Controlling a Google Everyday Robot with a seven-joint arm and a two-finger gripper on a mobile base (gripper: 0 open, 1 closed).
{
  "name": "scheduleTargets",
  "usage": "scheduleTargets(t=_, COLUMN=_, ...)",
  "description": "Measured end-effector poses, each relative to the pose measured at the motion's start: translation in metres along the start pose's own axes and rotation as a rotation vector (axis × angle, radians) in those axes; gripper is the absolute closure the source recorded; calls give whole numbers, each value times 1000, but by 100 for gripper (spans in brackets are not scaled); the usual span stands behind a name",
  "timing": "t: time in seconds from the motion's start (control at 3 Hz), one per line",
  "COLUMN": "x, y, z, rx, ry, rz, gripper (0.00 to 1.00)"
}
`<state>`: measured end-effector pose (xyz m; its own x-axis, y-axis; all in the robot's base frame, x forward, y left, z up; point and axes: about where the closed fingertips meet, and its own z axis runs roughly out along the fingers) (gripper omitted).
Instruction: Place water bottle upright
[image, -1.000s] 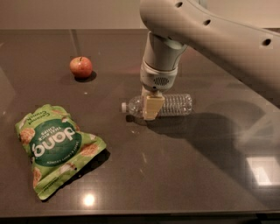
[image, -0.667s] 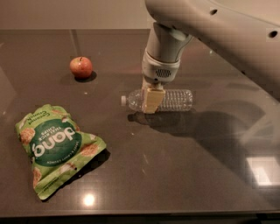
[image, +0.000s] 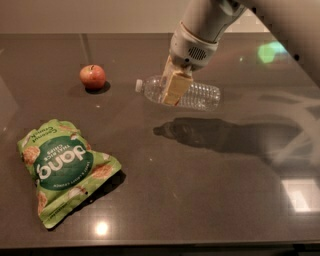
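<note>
The water bottle is clear and ribbed, with its white cap pointing left. It lies horizontal, slightly tilted, and hangs a little above the dark table; its shadow falls on the table below it. My gripper comes down from the upper right and is shut on the bottle's upper body near the neck. A tan finger covers the front of the label area.
A red apple sits at the back left of the table. A green snack bag lies flat at the front left. The table's front edge runs along the bottom of the view.
The bottle lay on the table with the gripper around it; now the gripper has risen with the bottle, and its shadow has separated from it.
</note>
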<state>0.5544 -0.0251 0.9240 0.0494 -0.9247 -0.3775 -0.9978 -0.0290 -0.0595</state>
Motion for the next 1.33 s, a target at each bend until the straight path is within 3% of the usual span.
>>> scheduleTargets(t=0.67, x=-23, y=-14, z=-31, rx=3, ry=-266, rz=56, gripper=100)
scheduleTargets(t=1.33, x=-24, y=-19, z=-61, rx=43, ry=-523, rz=139, gripper=100)
